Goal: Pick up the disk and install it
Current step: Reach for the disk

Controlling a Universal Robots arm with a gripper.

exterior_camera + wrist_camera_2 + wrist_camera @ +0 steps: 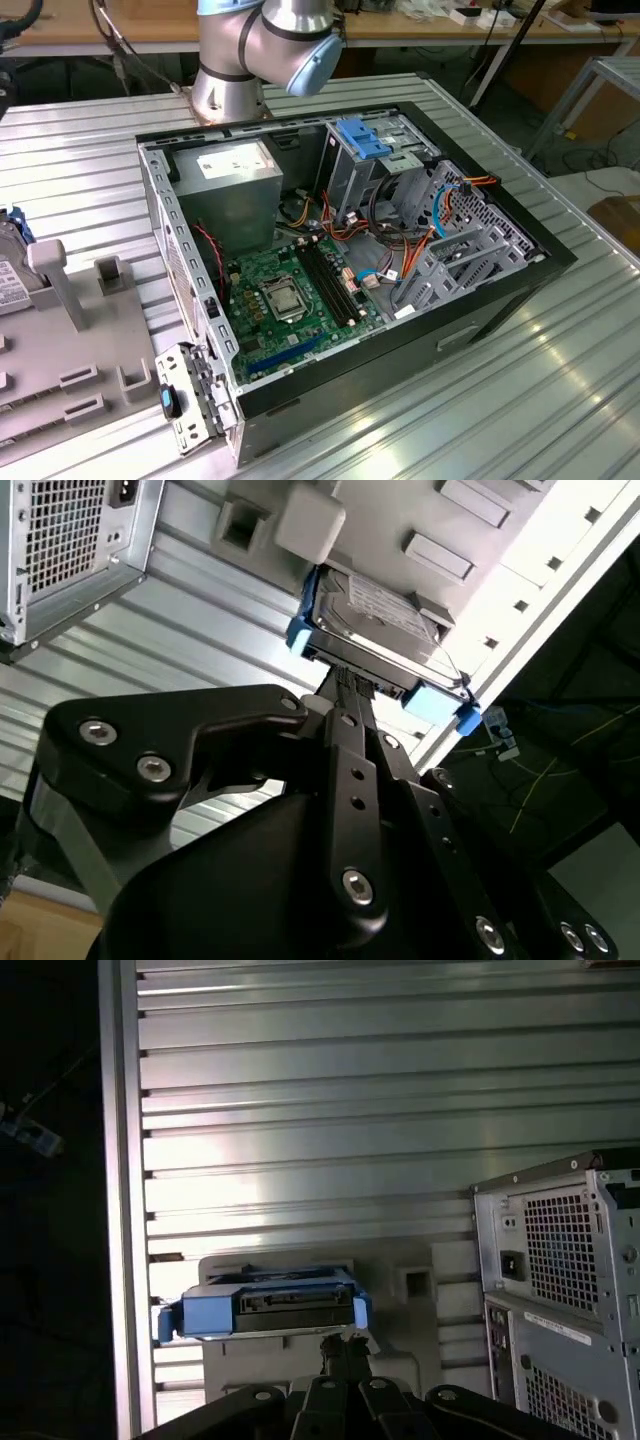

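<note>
Plainly cannot read the fine print on the pale label (385, 605) of the disk (375, 620) (265, 1305). Rests on a pale grey moulded holder (395, 1260) atop the ribbed metal counter (300, 1110), near the perforated steel computer case (560, 1260). Silver-grey metal, edged with bright blue plastic rails (195, 1315). Faced at the connector edge by the black tool (345, 685) (343, 1345), fingers (350, 770) pressed together; cannot tell about contact.
</note>
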